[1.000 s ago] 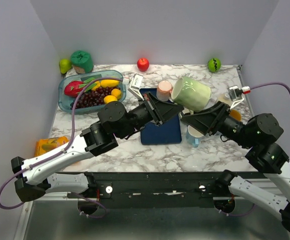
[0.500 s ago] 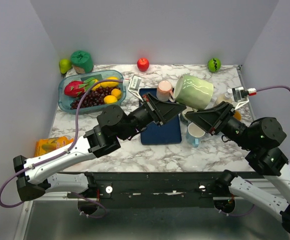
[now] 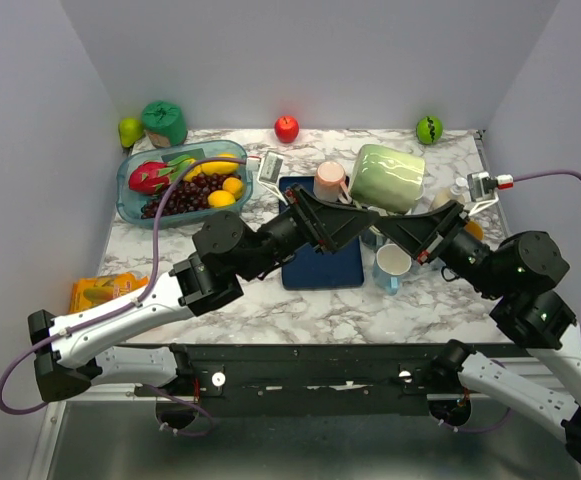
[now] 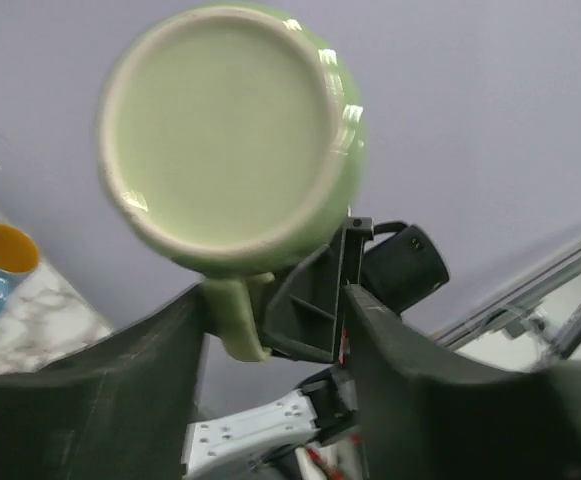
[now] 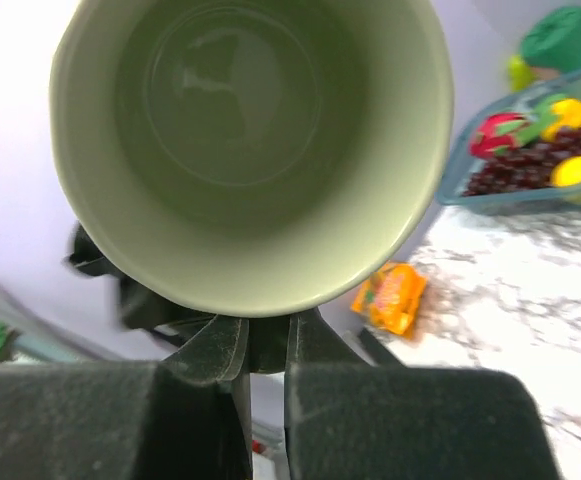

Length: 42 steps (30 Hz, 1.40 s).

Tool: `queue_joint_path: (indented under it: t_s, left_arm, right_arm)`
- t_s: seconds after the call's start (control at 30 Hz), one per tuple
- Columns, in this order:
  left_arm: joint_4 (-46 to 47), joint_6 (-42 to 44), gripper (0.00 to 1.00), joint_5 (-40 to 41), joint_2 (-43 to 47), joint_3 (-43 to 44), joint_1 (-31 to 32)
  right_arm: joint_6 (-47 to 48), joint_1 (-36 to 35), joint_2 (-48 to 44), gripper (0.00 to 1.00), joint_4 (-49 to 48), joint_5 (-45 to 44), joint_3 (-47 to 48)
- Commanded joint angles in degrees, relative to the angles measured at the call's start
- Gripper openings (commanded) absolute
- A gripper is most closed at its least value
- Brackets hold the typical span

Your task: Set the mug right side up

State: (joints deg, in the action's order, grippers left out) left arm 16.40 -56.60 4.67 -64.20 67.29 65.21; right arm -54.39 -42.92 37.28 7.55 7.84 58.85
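The pale green mug hangs in the air over the middle of the table, lying on its side with its mouth toward the right arm. My right gripper comes in from below right. In the right wrist view it is pinched nearly together just under the rim of the mug. My left gripper meets it from the left. The left wrist view shows the mug's base and handle. The left gripper stands open around that handle with a gap.
Under the mug lie a dark blue mat, a pink cup and a light blue cup. A fruit basket stands back left, an orange packet front left. An apple sits by the back wall.
The right jaws have closed under the mug while the left jaws have opened off its handle. The mug has tipped flatter and sits slightly higher and farther back.
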Motion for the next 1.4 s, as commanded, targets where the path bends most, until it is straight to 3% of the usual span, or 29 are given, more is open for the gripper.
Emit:
queue_joint_path:
  t_s: [0.0, 0.07, 0.17, 0.43, 0.6, 0.73, 1.03, 1.37]
  left_arm:
    - [-1.2, 4.6, 0.91, -0.4, 1.2, 2.3, 0.5]
    - [-3.7, 7.2, 0.99, 0.8, 1.9, 2.5, 0.5]
    - [-8.0, 11.1, 0.99, 3.8, 2.9, 3.1, 0.4]
    - [-27.3, 17.9, 0.99, 11.9, 1.8, 9.3, -2.9]
    - [-35.1, 19.0, 0.99, 7.7, -4.1, 14.7, -8.6]
    - [-38.2, 19.4, 0.99, 2.1, -8.1, 16.9, -14.4]
    - [-44.1, 24.3, 0.99, -2.6, -13.5, 19.5, -21.9]
    - [-47.2, 26.5, 0.99, -6.6, -17.4, 18.1, -27.5]
  right_arm:
    - [5.0, -0.1, 0.4, 0.01, 5.1, -10.5, 3.4]
    - [7.4, -0.1, 0.3, 0.01, 7.1, -13.5, 5.2]
    - [10.8, -0.1, 0.5, 0.01, 12.3, -20.7, 8.3]
    - [16.9, -0.1, 3.2, 0.01, 41.8, -52.1, 18.9]
    - [11.5, 0.0, 6.0, 0.01, 60.4, -65.0, 21.2]
    - [6.3, 3.8, 8.5, 0.01, 65.9, -64.4, 19.2]
    - [3.2, 15.7, 10.0, 0.01, 65.2, -49.4, 8.4]
    - [-3.3, 17.4, 10.7, 0.01, 67.7, -41.2, -1.6]
